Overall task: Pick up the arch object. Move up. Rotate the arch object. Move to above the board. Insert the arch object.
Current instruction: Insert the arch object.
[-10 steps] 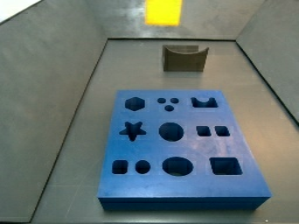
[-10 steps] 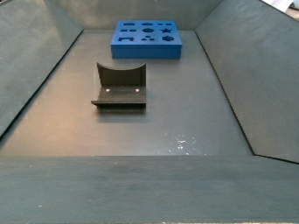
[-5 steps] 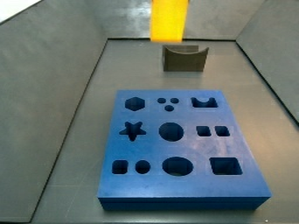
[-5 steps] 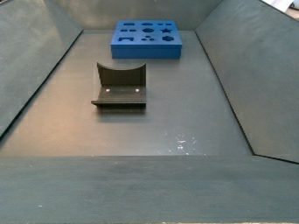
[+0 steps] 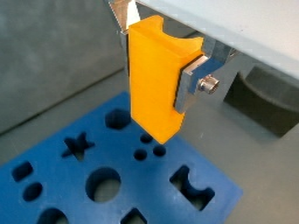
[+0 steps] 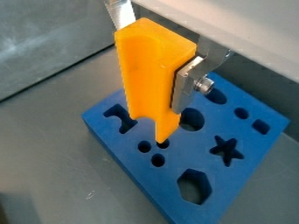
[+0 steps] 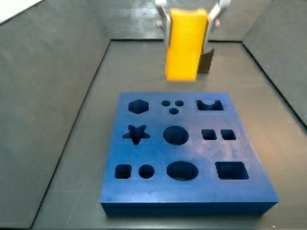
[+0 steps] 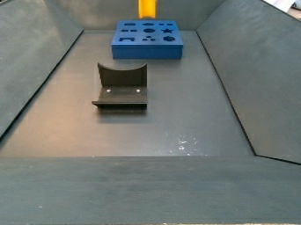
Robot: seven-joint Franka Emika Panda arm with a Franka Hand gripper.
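Both wrist views have the arch object (image 5: 156,83) clamped in the gripper (image 5: 158,39), silver finger plates (image 5: 193,79) pressed flat against its sides, jaws closed on it. The yellow-orange block hangs long-ways down from between the fingers, so most of its length sticks out below the fingertips, with its lower end over the board (image 5: 70,188) but clear of it. In a wrist view the block's tip sits over the small round holes (image 6: 149,153) near the slab's edge; I can't tell exactly which cut-out it lines up with.

In a side view the arch object (image 7: 186,42) hangs upright above the far end of the blue board (image 7: 180,193), with the gripper (image 7: 188,7) at the frame's top edge. It's in front of the dark fixture (image 7: 206,61), hiding most of it. Star, hexagon and arch notch cut-outs are all open.

Over in a side view from the opposite end, only a yellow sliver (image 8: 147,9) shows above the board (image 8: 147,39), and the fixture (image 8: 121,86) stands on the floor nearer the camera.
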